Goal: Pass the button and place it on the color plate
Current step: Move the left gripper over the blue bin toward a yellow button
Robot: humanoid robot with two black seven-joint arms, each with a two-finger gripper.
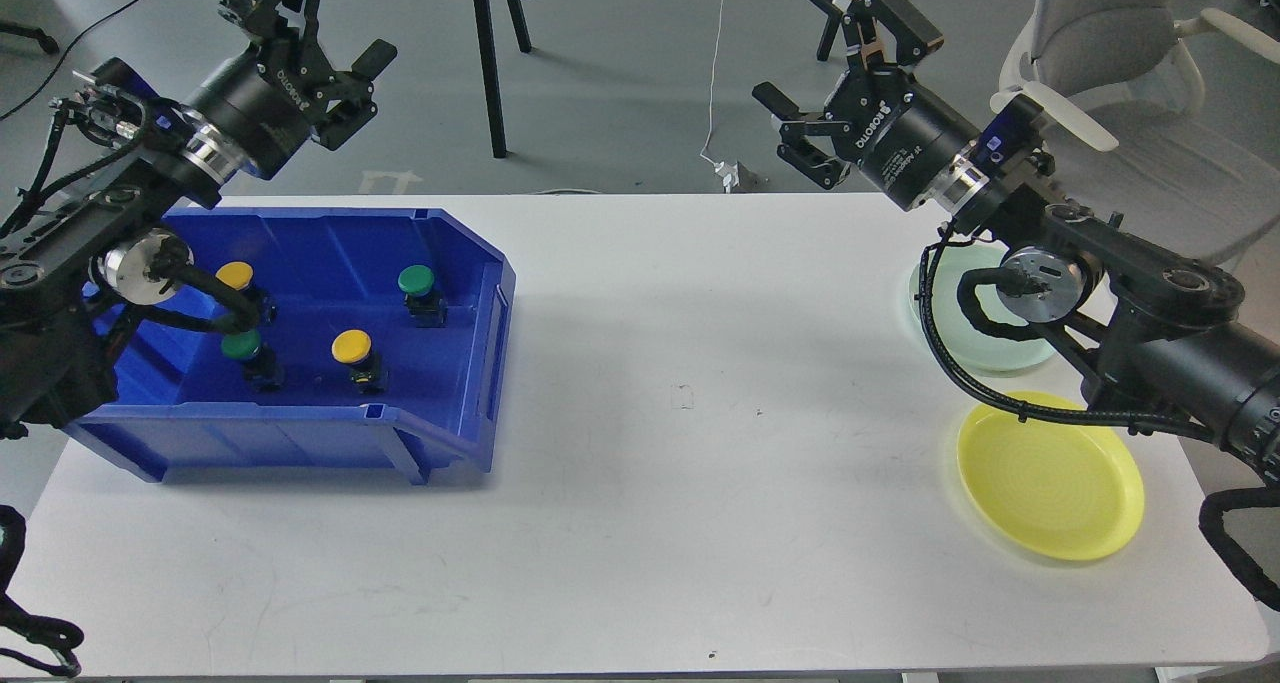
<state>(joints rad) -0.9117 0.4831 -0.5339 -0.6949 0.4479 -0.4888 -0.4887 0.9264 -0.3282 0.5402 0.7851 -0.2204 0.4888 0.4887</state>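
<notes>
Nearest to us was the white table (640,483), and most of its top was bare. On our right side lay the yellow plate (1050,475), flat, close to the front right corner. It had nothing in it. Just behind it lay the pale green plate (990,353), and our right arm hid a big part of that one, so we could not see all of its inside.

On our left side sat the blue bin (300,433), with its low open end turned to the right. Four buttons stood in it. Each one stood up on its dark body with its round cap on top, so the long way of each button ran up and down. At the front stood a green button (241,346) and, well to its right, a yellow button (351,345). Farther back stood another yellow button (235,275), partly behind our arm's cable, and another green button (416,281) off to the right. None of them touched each other.

Farthest away, both arms were held up over the back edge of the table. Our left gripper (330,33) was up above the bin, its fingers spread wide and holding nothing. Our right gripper (815,68) was up above the plates, spread wide too and holding nothing.
</notes>
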